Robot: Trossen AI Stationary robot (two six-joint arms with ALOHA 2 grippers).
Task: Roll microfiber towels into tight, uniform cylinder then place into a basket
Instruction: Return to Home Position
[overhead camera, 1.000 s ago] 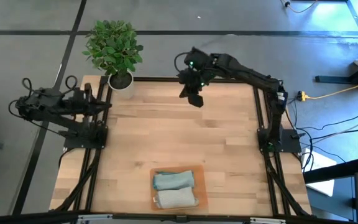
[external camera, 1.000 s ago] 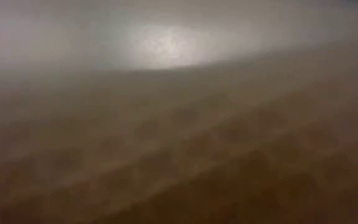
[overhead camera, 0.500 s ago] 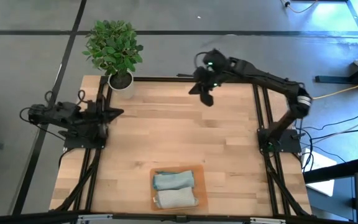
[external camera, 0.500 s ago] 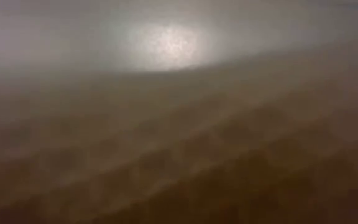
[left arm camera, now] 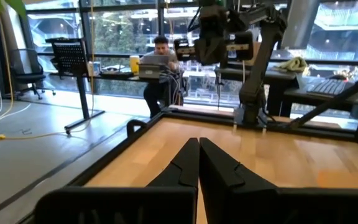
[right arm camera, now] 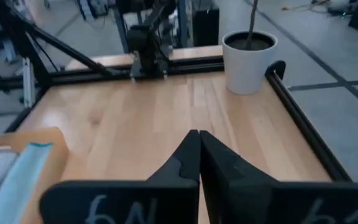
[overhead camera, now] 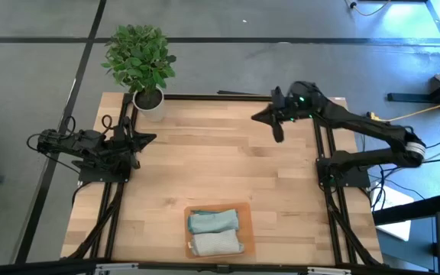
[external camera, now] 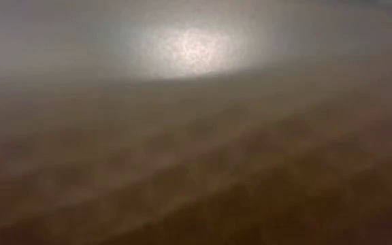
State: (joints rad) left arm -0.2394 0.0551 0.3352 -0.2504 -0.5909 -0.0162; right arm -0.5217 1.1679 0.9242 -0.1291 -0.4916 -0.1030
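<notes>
The orange-tan basket (overhead camera: 247, 218) sits near the table's near edge, at the middle. In it lie two rolled towels side by side: the pale blue-teal one (overhead camera: 212, 221) on the far side, the light grey one (overhead camera: 216, 244) on the near side. The basket (right arm camera: 45, 140) and the teal towel (right arm camera: 20, 171) also show in the right wrist view. My left gripper (overhead camera: 151, 138) is shut and empty at the table's left edge; its closed fingers show in the left wrist view (left arm camera: 198, 163). My right gripper (overhead camera: 260, 117) is shut and empty above the table's far right part (right arm camera: 198, 155).
A plant in a white pot (overhead camera: 148, 98) stands at the table's far left corner; the pot (right arm camera: 248, 61) also shows in the right wrist view. A black frame rail (overhead camera: 205, 97) runs round the table. A person sits at a desk (left arm camera: 160, 59) beyond the table. The low view shows only blur.
My right gripper has swung from the far middle of the table toward the right edge, the arm folding back over its base. My left gripper has moved a little toward the table's right, onto the left edge. The towels and basket have stayed put.
</notes>
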